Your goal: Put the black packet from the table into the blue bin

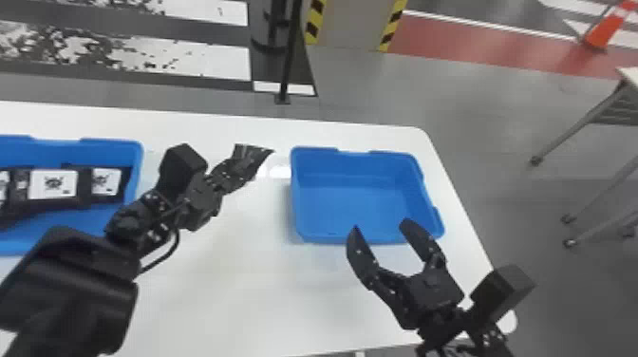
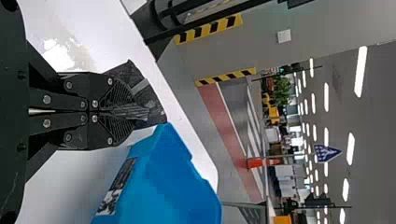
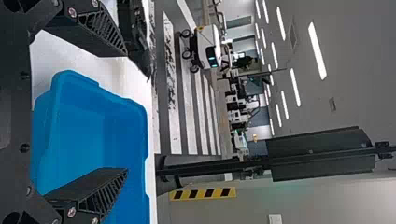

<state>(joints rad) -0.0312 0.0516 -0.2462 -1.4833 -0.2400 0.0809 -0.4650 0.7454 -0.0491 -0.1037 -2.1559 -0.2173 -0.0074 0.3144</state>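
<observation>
Looking down in the head view, we see the white table point(image 1: 266, 294) spread beneath both arms. Our left arm point(image 1: 76, 275) slants in from the bottom-left corner, angled forward and to the right; our right arm point(image 1: 484, 339) enters at the bottom right, angled forward and to the left. The blue bin point(image 1: 363, 239) sits toward the table's right end, and a second blue bin point(image 1: 137, 164) stands at the left with white-labelled black packets point(image 1: 53, 185) inside. Our right gripper point(image 1: 380, 227) is spread wide, its fingertips at the blue bin's near rim. Our left gripper point(image 1: 241, 169) is pinched closed on the black packet point(image 1: 255, 153), which is above the table, just left of the blue bin; we cannot tell whether they touch.
</observation>
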